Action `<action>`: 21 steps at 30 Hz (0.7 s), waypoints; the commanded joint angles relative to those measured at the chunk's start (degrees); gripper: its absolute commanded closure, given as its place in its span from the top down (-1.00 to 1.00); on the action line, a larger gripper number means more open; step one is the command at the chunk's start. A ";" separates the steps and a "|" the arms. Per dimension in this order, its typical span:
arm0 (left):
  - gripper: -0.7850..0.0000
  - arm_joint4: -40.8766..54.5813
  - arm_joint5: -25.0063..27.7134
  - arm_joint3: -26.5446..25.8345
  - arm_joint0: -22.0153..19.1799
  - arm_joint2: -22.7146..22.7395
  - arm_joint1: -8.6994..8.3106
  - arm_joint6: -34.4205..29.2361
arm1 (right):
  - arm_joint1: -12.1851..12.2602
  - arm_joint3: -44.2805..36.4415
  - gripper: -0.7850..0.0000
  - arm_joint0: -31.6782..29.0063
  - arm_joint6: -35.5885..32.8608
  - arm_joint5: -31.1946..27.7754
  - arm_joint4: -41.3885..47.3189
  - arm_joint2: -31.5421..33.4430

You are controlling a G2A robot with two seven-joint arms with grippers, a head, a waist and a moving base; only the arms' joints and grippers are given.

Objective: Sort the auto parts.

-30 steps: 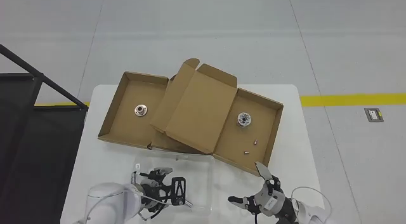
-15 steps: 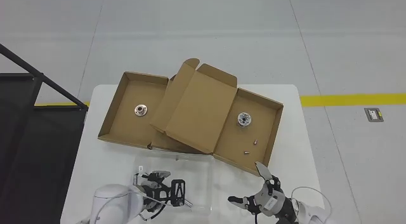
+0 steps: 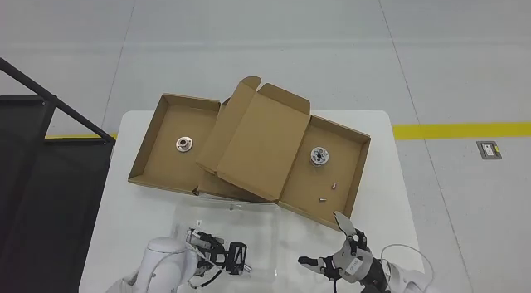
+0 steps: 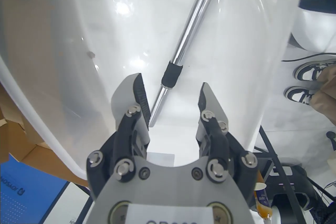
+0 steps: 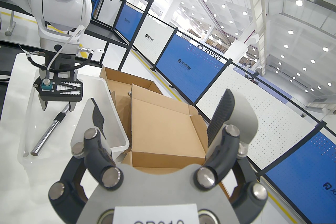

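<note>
A chrome rod [image 4: 193,15] with a black band lies in a clear plastic bin [image 4: 52,93] at the table's near edge. My left gripper [image 4: 170,93] hangs open just above the rod's banded end, one finger on each side; the right wrist view shows the left gripper [image 5: 57,106] over the rod [image 5: 46,134]. A tiny screw [image 4: 90,53] lies in the bin too. My right gripper [image 5: 162,114] is open and holds nothing, to the right of the bin at the near edge [image 3: 325,243]. A round flange [image 3: 182,144] sits in the left cardboard tray [image 3: 149,139], a bearing [image 3: 319,155] in the right box [image 3: 357,156].
Two small screws [image 3: 333,184] [image 3: 323,199] lie in the right box. Its big flap [image 3: 253,139] leans over the left tray. A black rack [image 3: 33,168] stands left of the white table [image 3: 377,210].
My left arm has moved mainly down over the bin, bringing its open gripper onto the rod's end. The right gripper has stayed still.
</note>
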State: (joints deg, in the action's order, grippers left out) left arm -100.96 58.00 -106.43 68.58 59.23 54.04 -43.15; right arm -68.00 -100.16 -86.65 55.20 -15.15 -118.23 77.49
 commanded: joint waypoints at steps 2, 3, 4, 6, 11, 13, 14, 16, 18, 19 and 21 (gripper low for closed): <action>0.23 0.46 0.00 2.38 -2.33 -2.03 0.05 -0.01 | 0.00 0.00 1.00 0.00 0.00 0.00 0.00 0.00; 0.18 0.63 0.00 2.96 -3.00 -2.58 0.08 0.03 | 0.00 0.00 1.00 0.00 0.00 0.00 0.00 0.00; 0.15 0.84 0.00 3.54 -3.60 -3.05 0.12 0.02 | 0.00 0.00 1.00 0.00 0.00 0.00 0.00 0.00; 0.10 1.38 0.00 4.45 -4.68 -3.82 0.20 0.05 | 0.00 0.00 1.00 0.00 0.00 0.00 0.00 0.00; 0.00 2.17 0.00 6.05 -6.59 -5.65 0.36 -0.24 | 0.00 0.00 1.00 0.00 0.00 0.00 0.00 0.00; 0.00 2.30 0.00 6.64 -7.23 -6.48 0.43 -0.47 | 0.00 0.00 1.00 0.00 0.00 0.00 0.00 0.00; -0.01 2.43 0.00 6.99 -7.50 -6.98 0.46 -0.61 | 0.00 0.00 1.00 0.00 0.00 0.00 0.00 0.00; 0.00 2.58 0.00 7.61 -8.14 -7.78 0.50 -0.94 | 0.00 0.00 1.00 0.00 0.00 0.00 0.00 0.00; -0.02 2.79 0.00 8.19 -8.71 -8.49 0.55 -1.15 | 0.00 0.00 1.00 0.00 0.00 0.00 0.00 0.00; -0.04 2.90 0.00 8.47 -8.99 -8.79 0.57 -1.23 | 0.00 0.00 1.00 0.00 0.00 0.00 0.00 0.00; -0.04 3.11 0.00 8.91 -9.48 -9.27 0.61 -1.42 | 0.00 0.00 1.00 0.00 0.00 0.00 0.00 0.00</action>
State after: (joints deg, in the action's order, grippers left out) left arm -97.97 58.00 -97.79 59.37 50.24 54.63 -44.46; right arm -68.00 -100.16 -86.65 55.20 -15.15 -118.23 77.49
